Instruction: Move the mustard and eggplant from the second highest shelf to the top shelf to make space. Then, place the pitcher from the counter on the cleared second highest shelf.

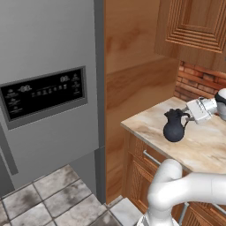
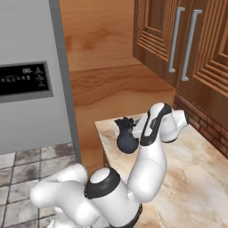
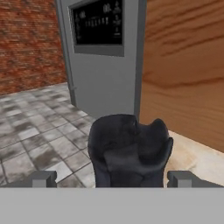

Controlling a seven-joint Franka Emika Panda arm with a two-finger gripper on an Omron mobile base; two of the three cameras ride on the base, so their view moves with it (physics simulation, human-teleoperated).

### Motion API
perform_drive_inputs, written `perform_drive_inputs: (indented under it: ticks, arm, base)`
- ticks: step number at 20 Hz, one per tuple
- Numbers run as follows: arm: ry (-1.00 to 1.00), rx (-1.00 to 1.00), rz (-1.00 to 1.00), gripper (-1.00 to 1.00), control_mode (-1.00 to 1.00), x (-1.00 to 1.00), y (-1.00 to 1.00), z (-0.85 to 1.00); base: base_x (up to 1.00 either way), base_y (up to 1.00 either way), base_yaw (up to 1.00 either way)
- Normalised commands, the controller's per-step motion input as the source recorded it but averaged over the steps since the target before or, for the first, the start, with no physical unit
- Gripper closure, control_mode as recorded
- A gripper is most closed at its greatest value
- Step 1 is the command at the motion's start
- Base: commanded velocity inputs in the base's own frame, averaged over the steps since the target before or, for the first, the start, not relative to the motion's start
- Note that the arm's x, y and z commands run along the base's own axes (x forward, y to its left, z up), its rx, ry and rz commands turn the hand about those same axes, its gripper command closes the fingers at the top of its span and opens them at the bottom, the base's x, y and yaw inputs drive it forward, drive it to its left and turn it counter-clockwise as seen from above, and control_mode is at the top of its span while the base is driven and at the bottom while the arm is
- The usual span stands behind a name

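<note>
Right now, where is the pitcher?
The pitcher stands upright on the counter, near its end by the wooden panel beside the fridge. In the hand view it sits between the gripper's open jaws.

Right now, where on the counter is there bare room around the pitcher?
The counter lies bare in front of the pitcher toward the cabinet edge, and on toward the brick wall. It is crowded on the handle side, where the gripper stands with jaws open.
</note>
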Motion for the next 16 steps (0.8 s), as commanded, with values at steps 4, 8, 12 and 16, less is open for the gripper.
perform_drive_inputs:
  ticks: [4,8,12,16]
  arm:
    - [0.0,0.0,0.0,-1.0,-1.0,0.0,0.0,0.0]
    - [0.0,0.0,-0.02,-1.0,-1.0,0.0,0.0,0.0]
    - [0.0,0.0,-0.03,-1.0,-1.0,0.0,0.0,0.0]
    - [0.01,0.0,-0.05,-1.0,-1.0,0.0,0.0,0.0]
  base:
    - [0.0,0.0,0.0]
    - [0.0,0.0,0.0]
    - [0.0,0.0,0.0]
    - [0.0,0.0,0.0]
